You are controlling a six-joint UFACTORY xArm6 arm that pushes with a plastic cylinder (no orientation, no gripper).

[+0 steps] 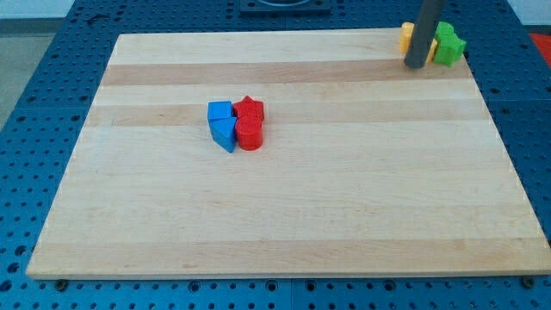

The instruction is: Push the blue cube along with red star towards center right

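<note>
The blue cube (220,111) sits left of the board's middle, touching the red star (250,108) on its right. Just below them lie a second blue block (225,133), wedge-like, and a red cylinder (250,135), all packed in one cluster. My tip (417,65) is at the view's top right, far from the cluster, resting among the yellow and green blocks there.
A yellow block (406,37) sits left of the rod and a green block (448,45) right of it, with a bit of yellow between. The wooden board (293,215) lies on a blue perforated table.
</note>
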